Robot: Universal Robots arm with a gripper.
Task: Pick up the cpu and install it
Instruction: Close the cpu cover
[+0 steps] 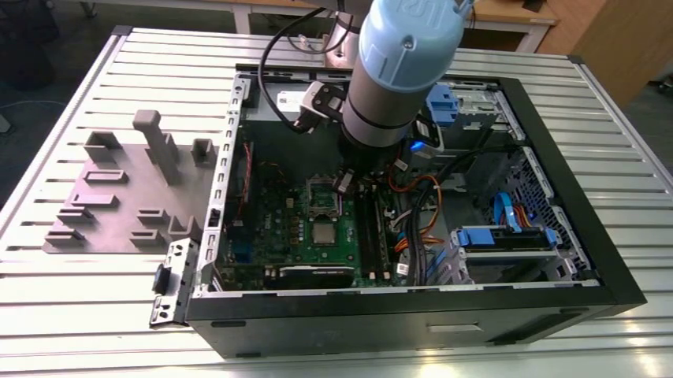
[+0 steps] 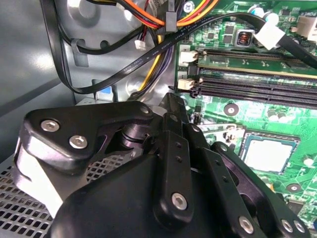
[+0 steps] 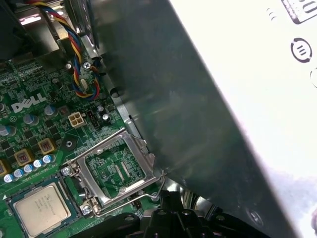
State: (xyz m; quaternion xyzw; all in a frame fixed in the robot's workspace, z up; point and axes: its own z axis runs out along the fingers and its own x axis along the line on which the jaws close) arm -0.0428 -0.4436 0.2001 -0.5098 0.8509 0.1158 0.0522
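Slatted table (image 1: 63,315) carries an open case (image 1: 421,323), lying on its side with the interior facing up. On the exterior view's left a gray fixture plate (image 1: 105,197) sits just beside the case.

Arm (image 1: 405,55) comes down into the case over the middle of the green board (image 1: 279,236).

Gray box (image 3: 237,99) with a white label runs along one side of the board and rises above it in the first wrist view.

Gripper (image 2: 168,163) is low over the board, near the socket area. It's closed, with nothing held.

Memory slots (image 2: 257,79) are long, dark and parallel, on the board beyond the gripper. A bundle of orange, yellow and black cables (image 2: 148,15) crosses above them.

Silver socket frame (image 3: 116,168) is flipped open, with bare green board showing through its window and its wire lever alongside.

cpu (image 3: 42,210) lies flat in a dark-rimmed seat on the board, just beside the open frame, metal top up. It's apart from the gripper, with nothing touching it. In the exterior view it lies on the frame's nearer side, closer to the case's front edge.
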